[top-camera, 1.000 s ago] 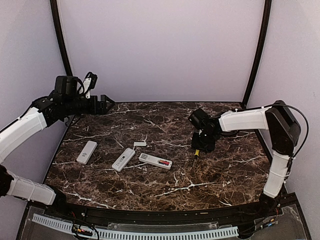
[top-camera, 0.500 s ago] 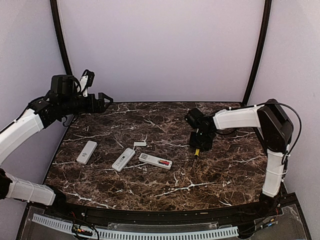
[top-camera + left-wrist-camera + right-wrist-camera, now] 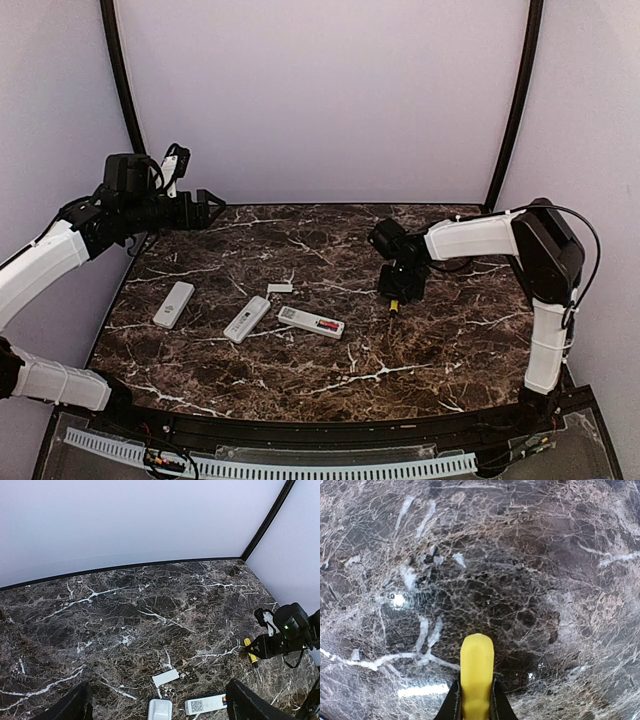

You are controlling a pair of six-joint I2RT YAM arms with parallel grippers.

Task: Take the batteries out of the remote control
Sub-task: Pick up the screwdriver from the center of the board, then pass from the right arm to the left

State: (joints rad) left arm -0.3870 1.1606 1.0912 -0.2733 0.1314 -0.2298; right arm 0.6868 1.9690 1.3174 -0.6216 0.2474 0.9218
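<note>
Three white remotes lie left of centre on the marble table. The rightmost remote lies with its compartment open, and the batteries, orange-red and dark, sit in it. It also shows in the left wrist view. A small white cover plate lies behind it. My right gripper is shut on a yellow-handled screwdriver, low over the table, right of the remotes. My left gripper is open and empty, raised high at the back left.
The other two remotes lie face down to the left. The cover plate and the screwdriver also show in the left wrist view. Walls close the back and both sides.
My right gripper has closed on the screwdriver. My left gripper has drifted a little to the left, still high and open.
</note>
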